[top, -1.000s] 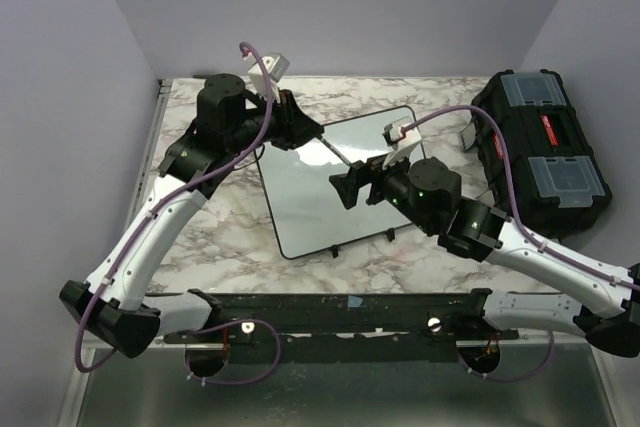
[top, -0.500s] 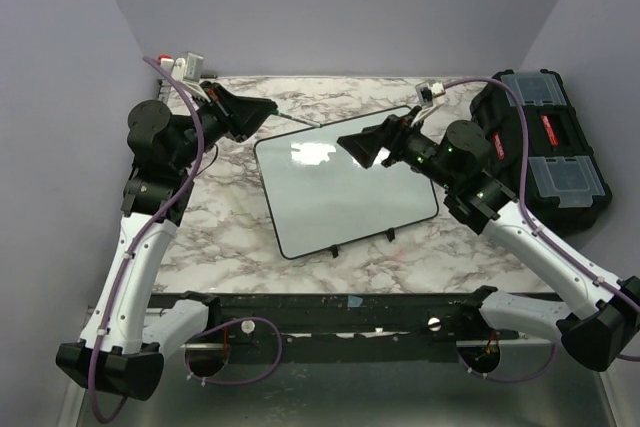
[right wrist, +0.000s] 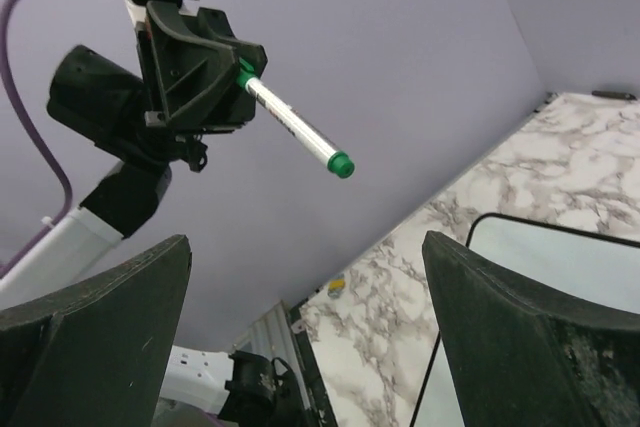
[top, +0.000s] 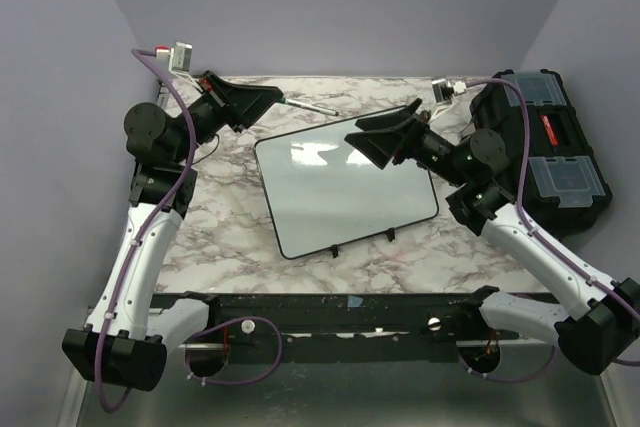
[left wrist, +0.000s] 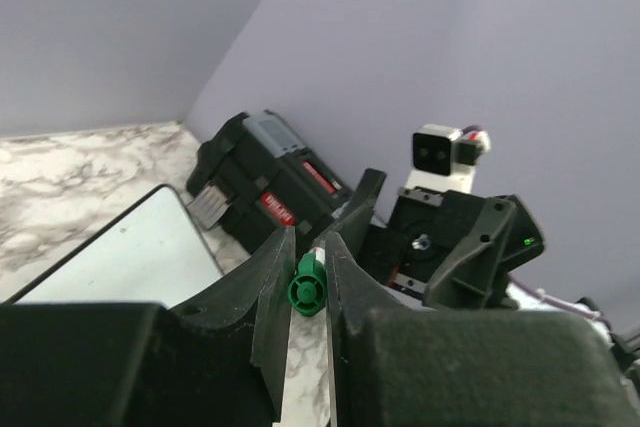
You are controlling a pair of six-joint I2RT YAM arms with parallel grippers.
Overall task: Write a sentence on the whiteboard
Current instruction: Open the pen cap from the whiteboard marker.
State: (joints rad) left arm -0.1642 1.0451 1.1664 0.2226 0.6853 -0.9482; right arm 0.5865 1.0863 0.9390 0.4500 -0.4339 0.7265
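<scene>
Where it all sits: a marble-patterned table [top: 215, 227] closed in by plain lilac walls, with a black toolbox [top: 545, 152] along its right edge.
Whiteboard: the whiteboard [top: 340, 197] lies flat at the middle of the table, turned a little askew, with its small feet toward the arm bases. Its face is mostly plain white, with a few patches of glare from overhead, and I can't make out any writing on it.
Left arm: rises steeply from the near left corner to a high elbow by the left wall, then bends right. The left gripper [top: 270, 99] hangs above the far edge of the table, just past the board's far left corner.
Left jaws: clamped on a marker [top: 305, 105]. The right wrist view shows its white barrel sticking out into the air, ending in a green tip.
Right arm: climbs from the near right corner past the toolbox and points left. The right gripper [top: 365, 150] is raised over the board's far right corner, facing the marker.
Right jaws: spread wide apart, gripping nothing.
</scene>
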